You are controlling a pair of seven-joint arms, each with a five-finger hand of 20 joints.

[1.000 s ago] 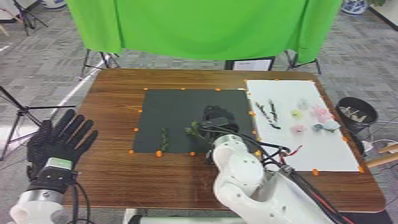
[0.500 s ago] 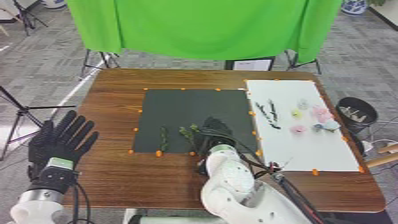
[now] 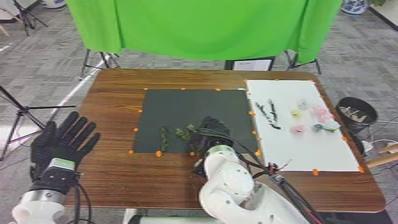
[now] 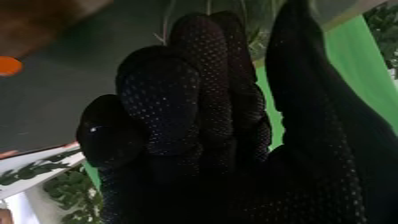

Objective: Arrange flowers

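In the head view, my right hand (image 3: 211, 126) is low over the lower right part of the black mat (image 3: 191, 107). A leafy green stem (image 3: 184, 134) lies just beside its fingers, and another green stem (image 3: 163, 137) is farther left on the mat. The right wrist view shows my right hand (image 4: 200, 105) with relaxed fingers and the thumb apart; thin green leaves (image 4: 257, 36) show past the fingertips. My left hand (image 3: 60, 145) is open, left of the mat. Dark branches (image 3: 267, 114) and pink flowers (image 3: 323, 114) lie on the white sheet (image 3: 306, 152).
Orange markers (image 3: 159, 154) line the mat and sheet edges on the brown table (image 3: 115, 185). A black bin (image 3: 357, 112) stands beyond the table's right edge. A green cloth (image 3: 204, 30) hangs behind the table.
My right hand has come back toward the near edge and slightly left. The leafy stem beside it has shifted a little left and shows more fully. The left hand has barely moved.
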